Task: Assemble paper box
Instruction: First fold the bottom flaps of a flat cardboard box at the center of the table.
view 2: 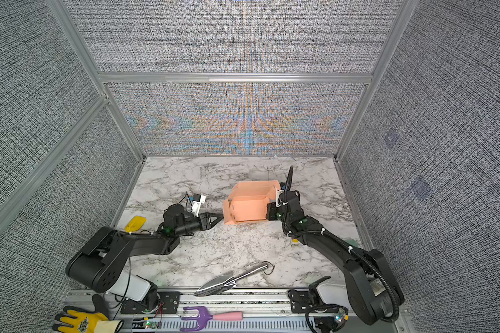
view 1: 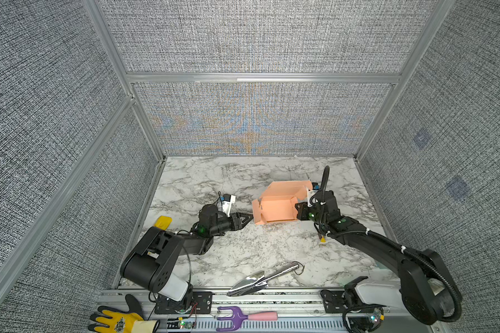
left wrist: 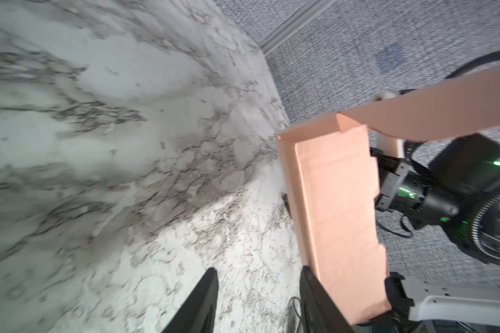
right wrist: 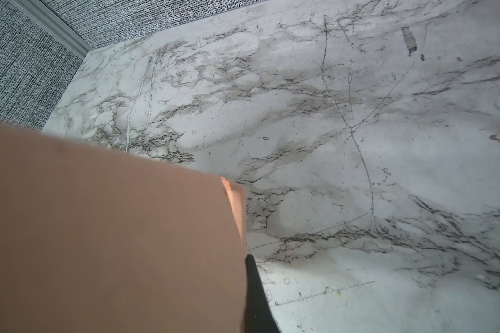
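In left wrist view alone, fingers [left wrist: 202, 302] parted, paper box [left wrist: 338, 201] beside

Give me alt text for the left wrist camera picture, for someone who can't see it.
A partly folded salmon-pink paper box is held above a marble table, its far side pinched by the right gripper. In the foreground the left gripper shows two parted black fingers with nothing between them, one beside the box's near edge.

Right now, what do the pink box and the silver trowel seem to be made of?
The paper box: thin cardboard, matte salmon-pink; its creases and cut tabs show this. The trowel: probably polished metal, because its blade mirrors the light brightly.
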Available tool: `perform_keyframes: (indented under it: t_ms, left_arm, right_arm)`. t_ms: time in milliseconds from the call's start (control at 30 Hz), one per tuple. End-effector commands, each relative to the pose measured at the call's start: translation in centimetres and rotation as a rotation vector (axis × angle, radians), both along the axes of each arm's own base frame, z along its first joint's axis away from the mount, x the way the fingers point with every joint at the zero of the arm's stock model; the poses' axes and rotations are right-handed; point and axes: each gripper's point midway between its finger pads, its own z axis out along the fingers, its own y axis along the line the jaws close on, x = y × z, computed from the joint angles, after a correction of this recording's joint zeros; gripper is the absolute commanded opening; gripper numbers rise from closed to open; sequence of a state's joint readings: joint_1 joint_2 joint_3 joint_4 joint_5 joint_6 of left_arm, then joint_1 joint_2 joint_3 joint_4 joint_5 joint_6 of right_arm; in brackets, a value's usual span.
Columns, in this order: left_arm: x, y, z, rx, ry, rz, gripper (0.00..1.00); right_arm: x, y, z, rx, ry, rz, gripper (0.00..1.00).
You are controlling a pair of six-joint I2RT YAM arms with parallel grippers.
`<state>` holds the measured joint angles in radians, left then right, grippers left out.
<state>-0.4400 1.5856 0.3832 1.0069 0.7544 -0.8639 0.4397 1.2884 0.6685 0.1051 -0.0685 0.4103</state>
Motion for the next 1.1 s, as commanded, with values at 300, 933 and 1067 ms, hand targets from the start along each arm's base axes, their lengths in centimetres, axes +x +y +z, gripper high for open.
perform_keyframes:
  t_ms: [300,933,1067]
  left_arm:
    - [-0.4,0.1,6.2,-0.3,-0.213,-0.089,0.28]
    - [0.0,-0.5,7.0,-0.299,-0.238,-0.101,0.33]
    - [-0.7,-0.7,6.9,-0.276,-0.254,-0.114,0.33]
  right_arm:
    - [0.0,0.8,0.8,0.015,0.009,0.037,0.0]
    - [0.0,2.9,1.0,-0.013,0.006,0.068,0.0]
    - [0.0,3.2,1.2,-0.009,0.005,0.073,0.0]
